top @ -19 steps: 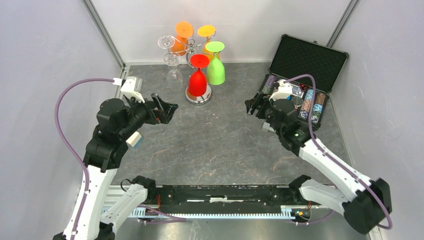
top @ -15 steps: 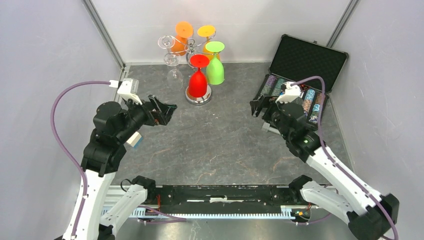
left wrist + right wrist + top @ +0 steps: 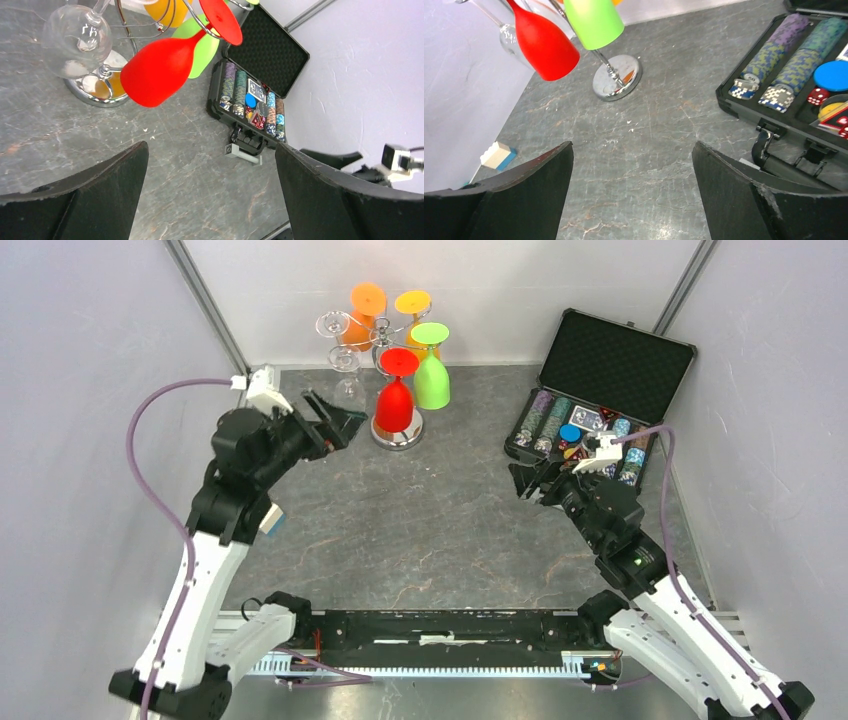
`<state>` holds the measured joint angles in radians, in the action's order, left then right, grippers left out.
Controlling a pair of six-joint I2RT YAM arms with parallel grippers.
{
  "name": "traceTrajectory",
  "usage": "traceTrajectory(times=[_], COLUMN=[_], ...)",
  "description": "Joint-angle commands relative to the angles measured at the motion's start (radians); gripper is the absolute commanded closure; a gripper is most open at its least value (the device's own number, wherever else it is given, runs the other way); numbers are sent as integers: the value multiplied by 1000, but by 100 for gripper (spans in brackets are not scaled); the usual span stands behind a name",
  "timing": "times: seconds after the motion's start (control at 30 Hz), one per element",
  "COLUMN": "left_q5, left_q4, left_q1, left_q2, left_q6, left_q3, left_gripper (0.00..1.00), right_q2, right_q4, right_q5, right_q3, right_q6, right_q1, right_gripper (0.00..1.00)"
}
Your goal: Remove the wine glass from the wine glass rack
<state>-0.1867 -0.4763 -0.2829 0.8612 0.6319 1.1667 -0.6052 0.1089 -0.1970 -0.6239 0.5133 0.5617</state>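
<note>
The wine glass rack [image 3: 397, 436] stands at the back middle on its shiny round base [image 3: 617, 78]. Coloured wine glasses hang upside down from it: a red one [image 3: 394, 402] in front, a green one [image 3: 431, 378] beside it, two orange ones [image 3: 362, 316] behind, and two clear ones [image 3: 343, 352] on the left. My left gripper [image 3: 342, 430] is open, just left of the red glass [image 3: 160, 65] and apart from it. My right gripper [image 3: 522, 483] is open and empty over the table, far right of the rack.
An open black case of poker chips [image 3: 590, 410] lies at the back right, close behind my right gripper. A small white and blue block [image 3: 499, 155] lies near the left wall. Grey walls close in on both sides.
My left arm has swung forward and right, bringing its open gripper close to the rack. My right arm has pulled back toward me, away from the case.
</note>
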Motion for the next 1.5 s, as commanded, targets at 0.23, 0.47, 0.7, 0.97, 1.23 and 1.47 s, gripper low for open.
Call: traceTrajectory(times=[0.23,0.47,0.7,0.97,1.23,1.47], left_q5=[80,-151,-152,-91,-15,110], left_q4=[76,321,414,439,409,334], left_q1=[56,59,43,-18,-28,-32], left_q2=[319,400,471,511,523,491], left_q6=[15,201,337,392,434,452], left_q3=[240,196,186,194,191,199], left_gripper=[7,14,23,53,64,60], right_q2=[-36,-91,-122,-95,-66,-64], right_q4=[-18,-29,-49,-52,-44,-45], right_q5=[-25,-31,-8,-22,-50,-55], right_q3=[4,-14,2,30,52,64], right_q6=[8,-15,-2,-6,-13,-14], right_q1=[-1,-1,-1,0,-1,-2], right_gripper=[9,10,10,10,10,10])
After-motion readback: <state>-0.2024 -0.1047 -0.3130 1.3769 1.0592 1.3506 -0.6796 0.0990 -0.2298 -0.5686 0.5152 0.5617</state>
